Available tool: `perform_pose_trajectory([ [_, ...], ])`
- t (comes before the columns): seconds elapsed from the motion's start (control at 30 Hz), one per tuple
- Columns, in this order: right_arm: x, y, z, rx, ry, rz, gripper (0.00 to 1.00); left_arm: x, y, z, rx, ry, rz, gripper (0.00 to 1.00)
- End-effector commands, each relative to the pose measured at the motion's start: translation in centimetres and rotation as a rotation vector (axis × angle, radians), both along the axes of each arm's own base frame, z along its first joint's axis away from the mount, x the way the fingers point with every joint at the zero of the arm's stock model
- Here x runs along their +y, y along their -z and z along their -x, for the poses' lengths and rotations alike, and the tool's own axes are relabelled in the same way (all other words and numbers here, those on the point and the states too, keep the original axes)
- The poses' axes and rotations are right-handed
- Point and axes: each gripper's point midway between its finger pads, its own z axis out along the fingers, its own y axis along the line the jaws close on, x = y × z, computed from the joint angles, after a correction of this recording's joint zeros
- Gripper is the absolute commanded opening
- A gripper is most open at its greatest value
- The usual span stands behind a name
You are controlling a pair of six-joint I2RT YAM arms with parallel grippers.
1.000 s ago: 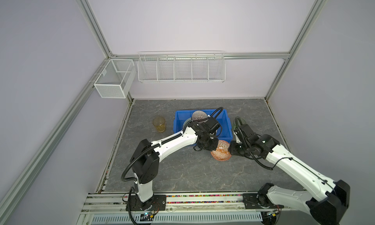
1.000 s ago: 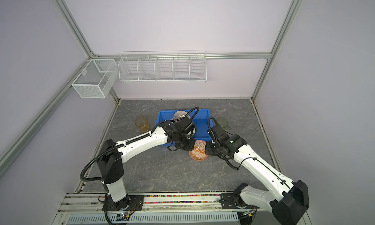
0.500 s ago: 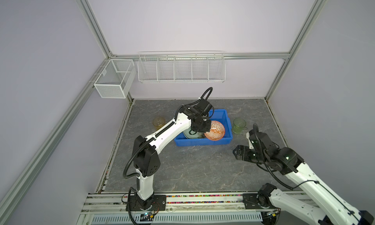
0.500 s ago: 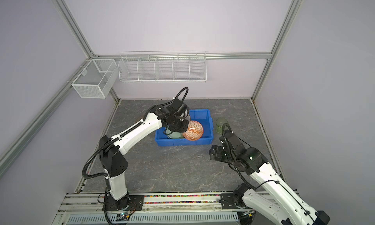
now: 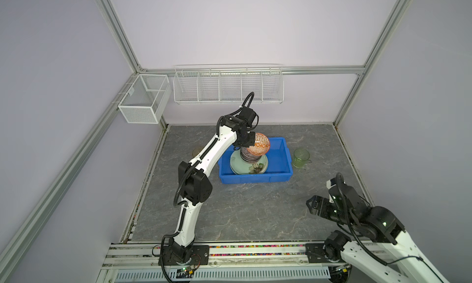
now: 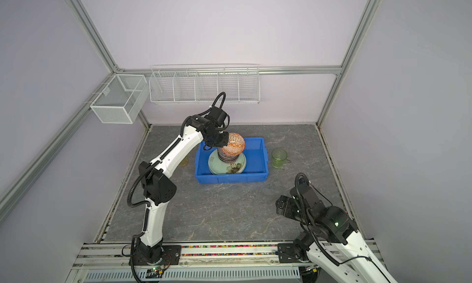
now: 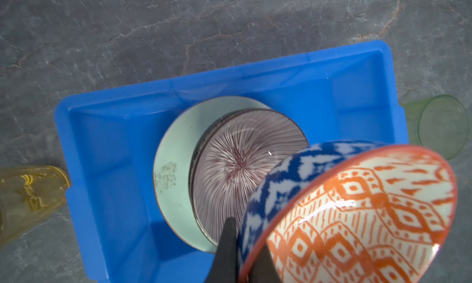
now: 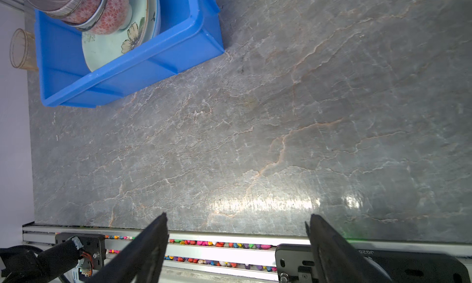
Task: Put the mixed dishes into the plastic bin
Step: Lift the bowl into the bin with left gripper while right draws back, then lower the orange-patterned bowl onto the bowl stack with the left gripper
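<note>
My left gripper (image 5: 247, 141) (image 7: 245, 243) is shut on the rim of a small bowl (image 5: 257, 147) (image 6: 233, 146) (image 7: 357, 212), orange-patterned inside and blue outside. The bowl hangs tilted over the blue plastic bin (image 5: 255, 178) (image 6: 231, 178) (image 7: 102, 166) (image 8: 127, 74). Below it, stacked bowls (image 7: 235, 161) (image 8: 109, 16) sit on a pale green flowered plate (image 5: 255, 168) (image 7: 176, 151) (image 8: 107, 46). A green glass cup (image 5: 301, 157) (image 6: 279, 157) stands right of the bin. An amber cup (image 6: 184, 161) (image 7: 28, 192) stands left of it. My right gripper (image 5: 312, 208) (image 8: 236, 217) is open and empty at the front right.
A long white wire basket (image 5: 227, 86) hangs on the back wall and a mesh basket (image 5: 143, 100) on the left frame. The arms' base rail (image 5: 255, 251) runs along the table's front edge. Pale walls close in both sides.
The right gripper let go of the bowl, opened wide and drew back to the front right. The left arm carried the bowl from in front of the bin to above the stack.
</note>
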Motion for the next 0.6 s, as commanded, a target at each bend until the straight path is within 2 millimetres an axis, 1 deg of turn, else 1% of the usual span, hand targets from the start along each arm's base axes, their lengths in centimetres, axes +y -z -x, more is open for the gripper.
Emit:
perform_pose_trajectory([
  [0.0, -1.8, 1.5, 1.4, 0.049, 0.076, 0.026, 0.88, 0.7, -0.5, -0.7, -0.02, 0.011, -0.048, 0.0],
  [0.17, -2.6, 2.0, 2.2, 0.053, 0.107, 0.02, 0.88, 0.6, 0.2, -1.7, -0.032, 0.01, -0.063, 0.0],
  [0.4, -3.1, 2.3, 2.6, 0.059, 0.119, 0.032, 0.88, 1.2, 1.2, -2.2, -0.023, -0.002, -0.096, 0.0],
  [0.57, -3.1, 2.4, 2.6, 0.064, 0.114, 0.04, 0.88, 1.9, 1.4, -2.3, -0.029, -0.011, -0.133, 0.0],
])
